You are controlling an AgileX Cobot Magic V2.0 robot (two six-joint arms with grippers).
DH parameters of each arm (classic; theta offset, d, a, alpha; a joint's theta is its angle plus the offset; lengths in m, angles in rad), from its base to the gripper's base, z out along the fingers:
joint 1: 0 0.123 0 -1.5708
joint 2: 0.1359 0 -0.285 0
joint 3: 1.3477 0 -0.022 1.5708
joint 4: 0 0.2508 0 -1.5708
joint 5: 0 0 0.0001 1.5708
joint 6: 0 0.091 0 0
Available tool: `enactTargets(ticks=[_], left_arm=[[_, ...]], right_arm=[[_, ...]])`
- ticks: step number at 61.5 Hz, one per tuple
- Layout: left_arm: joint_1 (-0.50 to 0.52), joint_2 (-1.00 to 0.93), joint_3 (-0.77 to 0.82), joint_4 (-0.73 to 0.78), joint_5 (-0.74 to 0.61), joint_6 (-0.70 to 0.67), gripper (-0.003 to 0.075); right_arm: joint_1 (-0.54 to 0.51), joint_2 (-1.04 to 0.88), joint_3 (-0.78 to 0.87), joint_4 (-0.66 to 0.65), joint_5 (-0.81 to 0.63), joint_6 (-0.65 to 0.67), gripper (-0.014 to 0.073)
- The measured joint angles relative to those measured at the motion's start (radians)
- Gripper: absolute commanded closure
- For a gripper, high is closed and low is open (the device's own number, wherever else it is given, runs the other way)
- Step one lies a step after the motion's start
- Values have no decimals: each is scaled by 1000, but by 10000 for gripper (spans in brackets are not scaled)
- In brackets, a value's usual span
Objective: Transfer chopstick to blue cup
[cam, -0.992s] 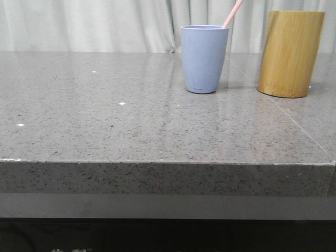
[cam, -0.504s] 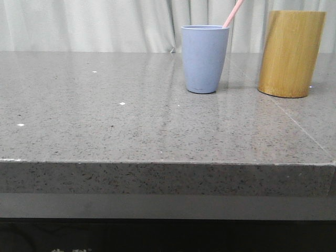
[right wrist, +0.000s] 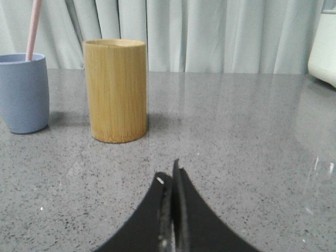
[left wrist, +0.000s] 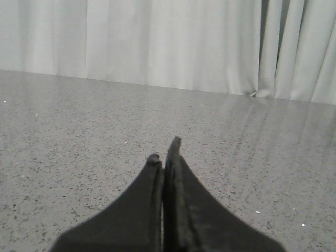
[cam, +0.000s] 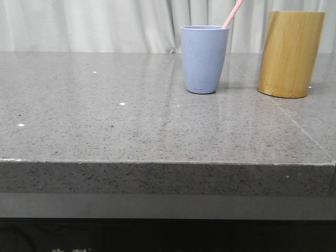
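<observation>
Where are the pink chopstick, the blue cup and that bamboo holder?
chopstick (cam: pixel 233 13), front view, on the shaft above the cup's rim.
blue cup (cam: pixel 204 60), front view, middle of its wall.
bamboo holder (right wrist: pixel 116 90), right wrist view, middle of its side.

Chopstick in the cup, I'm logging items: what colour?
Pale pink chopstick, clearest in the front view.

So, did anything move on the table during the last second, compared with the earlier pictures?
Nothing visibly changed. The chopstick stands in the blue cup as before, leaning toward the bamboo holder, which has not shifted either.
</observation>
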Motion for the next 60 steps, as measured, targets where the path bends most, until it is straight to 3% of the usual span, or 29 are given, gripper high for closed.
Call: enactTargets(ticks=[60], left_arm=[[0, 0, 0, 0, 0, 0, 739]], right_arm=[[21, -2, 2, 5, -26, 0, 661]])
